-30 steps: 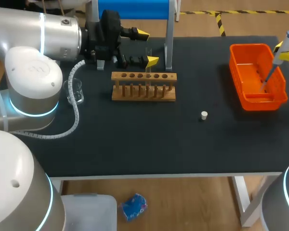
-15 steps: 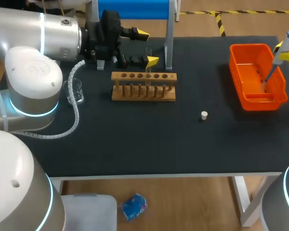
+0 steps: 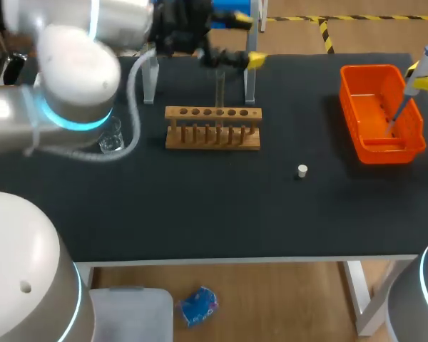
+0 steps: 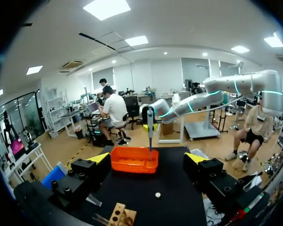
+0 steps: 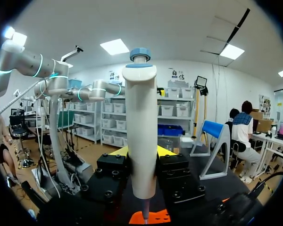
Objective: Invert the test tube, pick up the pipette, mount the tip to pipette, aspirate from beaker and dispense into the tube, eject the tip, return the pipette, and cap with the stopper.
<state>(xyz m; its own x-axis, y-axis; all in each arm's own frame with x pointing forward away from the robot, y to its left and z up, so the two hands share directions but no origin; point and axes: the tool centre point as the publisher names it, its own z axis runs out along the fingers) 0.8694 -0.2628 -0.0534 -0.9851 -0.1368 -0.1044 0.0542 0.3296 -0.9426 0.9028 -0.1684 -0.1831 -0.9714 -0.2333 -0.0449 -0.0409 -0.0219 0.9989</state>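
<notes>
Pipette clamped in right gripper, its tip down inside orange bin at table's right edge; test tube upright in wooden rack (beaker well apart, leftward); left gripper spread, empty, behind rack; stopper alone on open mat.

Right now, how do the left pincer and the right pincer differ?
The left pincer is open and holds nothing; the right pincer is shut on the pipette. The left pincer is by the wooden rack, at its far side; the right pincer is over the orange bin, with the pipette pointing down into it. Both are yellow-tipped.
</notes>
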